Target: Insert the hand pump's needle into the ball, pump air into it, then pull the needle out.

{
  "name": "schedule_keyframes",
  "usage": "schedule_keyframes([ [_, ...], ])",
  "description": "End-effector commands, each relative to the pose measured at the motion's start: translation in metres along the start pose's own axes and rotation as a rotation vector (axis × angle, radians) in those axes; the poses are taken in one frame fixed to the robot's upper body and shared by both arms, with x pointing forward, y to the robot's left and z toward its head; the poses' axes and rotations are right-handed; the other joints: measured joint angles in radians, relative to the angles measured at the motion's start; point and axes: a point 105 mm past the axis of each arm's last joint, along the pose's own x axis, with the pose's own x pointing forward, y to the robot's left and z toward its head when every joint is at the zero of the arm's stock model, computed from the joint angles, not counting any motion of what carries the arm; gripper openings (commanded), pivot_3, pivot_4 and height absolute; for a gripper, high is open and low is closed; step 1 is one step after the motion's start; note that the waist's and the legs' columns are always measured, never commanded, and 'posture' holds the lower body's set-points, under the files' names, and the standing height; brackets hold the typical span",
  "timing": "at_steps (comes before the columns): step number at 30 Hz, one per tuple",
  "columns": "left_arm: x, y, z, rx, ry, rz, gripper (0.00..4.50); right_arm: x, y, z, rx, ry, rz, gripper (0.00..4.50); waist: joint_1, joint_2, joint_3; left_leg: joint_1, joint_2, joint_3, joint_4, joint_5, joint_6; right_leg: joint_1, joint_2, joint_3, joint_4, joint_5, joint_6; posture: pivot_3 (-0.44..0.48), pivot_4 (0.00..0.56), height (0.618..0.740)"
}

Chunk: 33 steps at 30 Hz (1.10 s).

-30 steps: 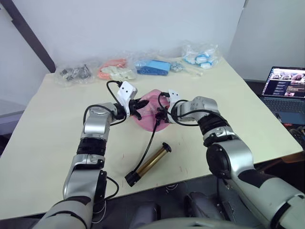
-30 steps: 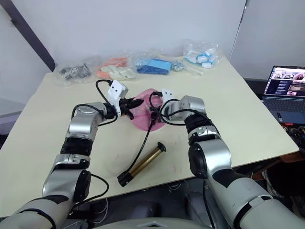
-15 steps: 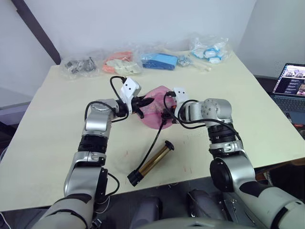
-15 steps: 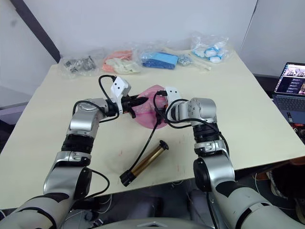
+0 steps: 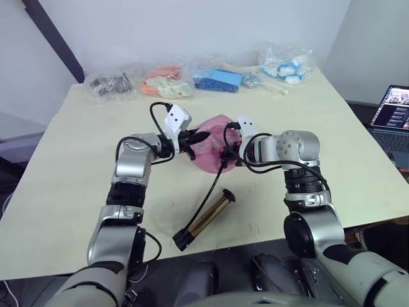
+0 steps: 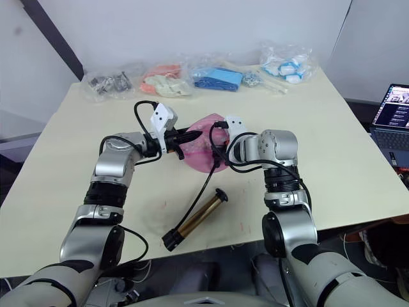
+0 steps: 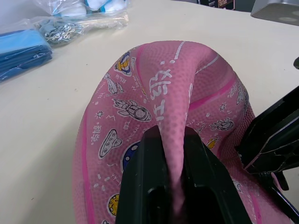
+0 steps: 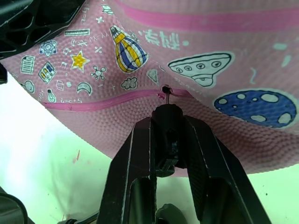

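Two end effectors pinch: left [image 7: 170, 186] a fold of the limp pink ball [image 7: 187, 93], right [image 8: 170, 154] the needle [image 8: 166, 94].

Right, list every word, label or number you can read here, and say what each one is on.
Ball, left wrist view: white printed characters beside the rocket drawings, not Latin letters; I cannot read them for certain.
Ball, right wrist view: more small white characters by the striped balloon drawing, too small to read.
Laptop screen: too small to read.
Bagged items: no readable labels.
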Motion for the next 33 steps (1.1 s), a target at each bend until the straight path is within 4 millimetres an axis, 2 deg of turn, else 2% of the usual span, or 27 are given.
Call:
schedule_keyframes([
  [1, 0.022, -0.044, -0.059, -0.097, 0.189, -0.175, 0.12, -0.003, 0.013, 0.013, -0.046, -0.061, 0.038, 0.35, 0.001, 0.000, 0.000, 0.000, 0.000, 0.000, 0.000, 0.000, 0.000, 0.000, 0.000, 0.000, 0.000, 0.000, 0.000, 0.000, 0.150, 0.740],
  [3, 0.022, -0.044, -0.059, -0.095, 0.189, -0.175, 0.12, -0.003, 0.013, 0.013, -0.047, -0.061, 0.038, 0.35, 0.001, 0.000, 0.001, 0.000, 0.000, 0.000, 0.000, 0.000, 0.000, 0.000, 0.000, 0.000, 0.000, 0.000, 0.000, 0.000, 0.150, 0.740],
  [4, 0.022, -0.044, -0.059, -0.094, 0.189, -0.174, 0.00, -0.003, 0.012, 0.013, -0.049, -0.062, 0.034, 1.35, 0.001, 0.000, 0.001, 0.000, 0.000, 0.000, 0.000, 0.000, 0.000, 0.000, 0.000, 0.000, 0.000, 0.000, 0.000, 0.000, 0.150, 0.740],
  [5, 0.022, -0.044, -0.059, -0.094, 0.190, -0.173, 0.00, -0.003, 0.012, 0.013, -0.049, -0.063, 0.031, 1.44, 0.004, 0.001, 0.001, 0.000, -0.001, 0.000, 0.000, 0.000, 0.000, 0.000, 0.000, 0.000, 0.000, 0.000, 0.000, 0.000, 0.150, 0.740],
  [21, 0.022, -0.041, -0.062, -0.099, 0.191, -0.148, 0.00, -0.015, 0.008, 0.012, -0.108, -0.065, 0.011, 1.44, 0.020, 0.002, 0.002, -0.003, -0.004, -0.003, 0.000, 0.000, 0.001, 0.000, -0.003, -0.003, -0.005, 0.000, 0.000, 0.000, 0.150, 0.740],
  [26, 0.022, -0.038, -0.063, -0.096, 0.191, -0.130, 0.00, -0.026, 0.002, 0.005, -0.172, -0.086, -0.001, 1.44, 0.024, 0.002, 0.002, -0.008, -0.009, -0.009, 0.000, 0.000, 0.001, -0.002, -0.007, -0.006, -0.005, 0.000, 0.000, 0.000, 0.150, 0.740],
  [29, 0.022, -0.036, -0.063, -0.096, 0.190, -0.121, 0.00, -0.037, 0.002, 0.009, -0.235, -0.167, -0.007, 1.44, 0.029, 0.002, 0.002, -0.013, -0.012, -0.012, 0.002, 0.000, 0.001, -0.006, -0.009, -0.007, -0.005, 0.000, 0.000, 0.000, 0.150, 0.740],
  [33, 0.024, -0.036, -0.062, -0.099, 0.186, -0.117, 0.00, -0.044, -0.004, 0.006, -0.301, -0.207, -0.028, 1.44, 0.037, 0.002, 0.002, -0.016, -0.016, -0.014, 0.004, 0.000, 0.001, -0.006, -0.010, -0.009, -0.005, 0.000, 0.000, 0.000, 0.150, 0.740],
])
